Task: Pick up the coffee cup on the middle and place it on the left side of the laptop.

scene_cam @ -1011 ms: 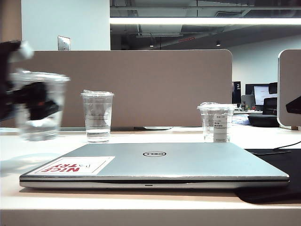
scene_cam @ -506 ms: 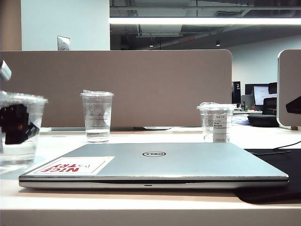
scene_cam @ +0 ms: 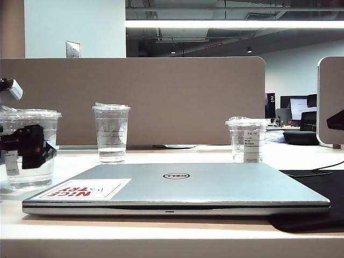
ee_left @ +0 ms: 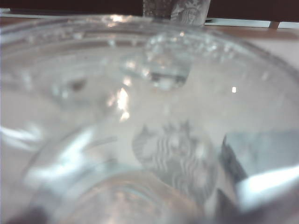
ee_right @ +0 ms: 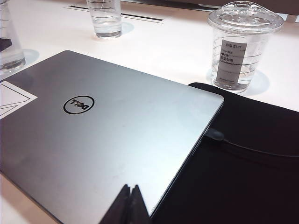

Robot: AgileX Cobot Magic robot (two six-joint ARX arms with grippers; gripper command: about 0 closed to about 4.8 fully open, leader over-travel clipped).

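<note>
Exterior view: the left gripper (scene_cam: 29,146) seems just parted around the coffee cup (scene_cam: 29,148) at the table's (scene_cam: 161,239) left edge beside the laptop (scene_cam: 177,188), so a dragging finger could tip it, while the right gripper (ee_right: 130,205), fingers together, hangs to the right of the laptop.

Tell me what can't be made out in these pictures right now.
- Left gripper grip: exterior view, seen partly in front of the coffee cup; left wrist view is blurred cup plastic.
- The cup's left side: the frame edge crops it.
- Right gripper: only closed fingertips, cut by the frame edge.

Beige partition (scene_cam: 161,97), white desk (scene_cam: 161,236), ceiling strip light (scene_cam: 231,24)
</note>
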